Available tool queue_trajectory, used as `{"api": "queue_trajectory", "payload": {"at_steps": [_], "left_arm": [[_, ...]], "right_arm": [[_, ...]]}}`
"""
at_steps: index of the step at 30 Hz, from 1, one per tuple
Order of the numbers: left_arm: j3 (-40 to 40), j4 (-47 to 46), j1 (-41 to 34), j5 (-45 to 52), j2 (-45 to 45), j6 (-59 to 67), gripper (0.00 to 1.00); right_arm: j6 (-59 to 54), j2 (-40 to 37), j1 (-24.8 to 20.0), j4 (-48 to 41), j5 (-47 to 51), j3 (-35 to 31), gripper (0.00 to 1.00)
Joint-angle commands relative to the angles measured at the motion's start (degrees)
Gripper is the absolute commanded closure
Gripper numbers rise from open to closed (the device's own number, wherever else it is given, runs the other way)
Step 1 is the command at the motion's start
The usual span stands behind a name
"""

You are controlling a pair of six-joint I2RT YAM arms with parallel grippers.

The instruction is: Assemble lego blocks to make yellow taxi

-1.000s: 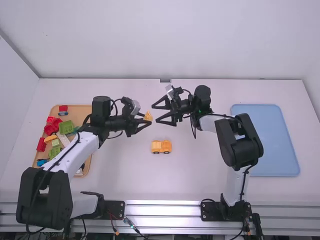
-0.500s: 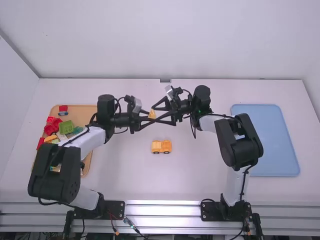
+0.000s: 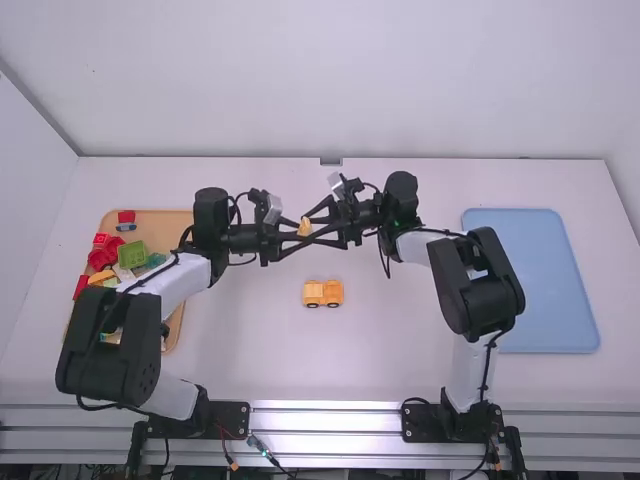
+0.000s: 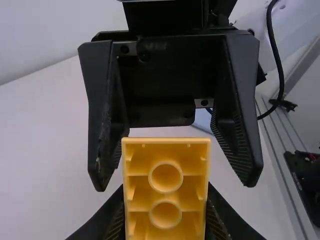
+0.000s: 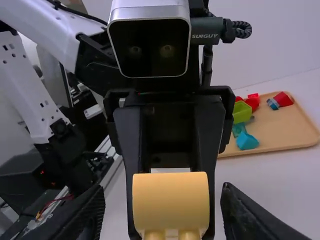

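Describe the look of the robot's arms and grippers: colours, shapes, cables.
The left arm and right arm both have white links, rounded black joints and thin black cables. The left gripper and right gripper are black, with two tapering fingers; the right's show ridged inner faces. A boxy, silver-rimmed camera with a dark front is mounted on the left wrist.

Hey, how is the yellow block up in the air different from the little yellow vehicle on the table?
The yellow block is held off the table by the left gripper, while the yellow vehicle rests on it.
The block has no wheels; the vehicle has dark ones.
The block looks clearly smaller than the vehicle.
Both share a similar orange-yellow color.
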Motion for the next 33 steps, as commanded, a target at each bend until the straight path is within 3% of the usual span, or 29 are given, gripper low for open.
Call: {"api": "queue_trajectory", "payload": {"at_steps": [1,2,12,20,33], "left_arm": [[-0.61,-0.04,0.52,1.53,0.04,0.11,0.83],[-0.61,-0.46,0.5,1.57,0.17,1.22,0.82],[-0.61,-0.66,0.55,1.53,0.31,1.51,0.83],[-0.61,-0.37,0.52,1.53,0.31,1.53,0.83],[-0.61,-0.39,0.52,1.51,0.31,1.53,0.79]], "right_arm": [[-0.33,0.55,0.33,0.39,0.31,1.36,0.49],[-0.2,0.55,0.09,0.35,0.76,1.36,0.56],[-0.22,0.55,0.74,0.33,0.66,1.33,0.66],[-0.22,0.55,1.38,0.09,0.68,1.33,0.63],[-0.39,0.55,1.57,0.15,0.98,1.36,0.77]]}}
